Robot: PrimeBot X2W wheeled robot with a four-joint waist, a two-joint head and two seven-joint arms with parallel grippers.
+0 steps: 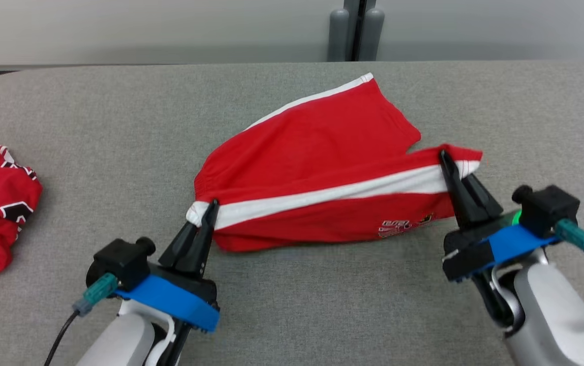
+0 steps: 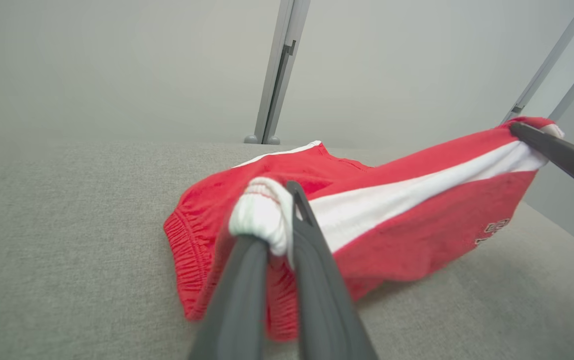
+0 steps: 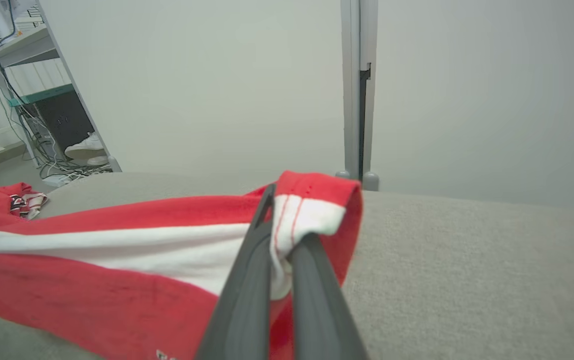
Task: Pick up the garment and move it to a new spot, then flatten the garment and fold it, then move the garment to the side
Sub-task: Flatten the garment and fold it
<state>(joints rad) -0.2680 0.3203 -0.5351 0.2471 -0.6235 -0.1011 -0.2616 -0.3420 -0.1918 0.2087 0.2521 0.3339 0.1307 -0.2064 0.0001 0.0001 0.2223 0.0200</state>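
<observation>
Grey cloth covers the table (image 1: 292, 305), and your red shorts (image 1: 322, 147) lie near its middle, partly lifted off it. They look soft, light and floppy, so they will sag and bunch up wherever you don't hold them. The best places to hold are the two ends of the white stripe (image 1: 322, 195), one at the waist and one at the leg hem. You have both. Your left gripper (image 1: 210, 209) is pinched tight on the waist end. Your right gripper (image 1: 446, 158) is pinched tight on the hem end. The shorts hang stretched between the two, with the far leg resting on the table.
</observation>
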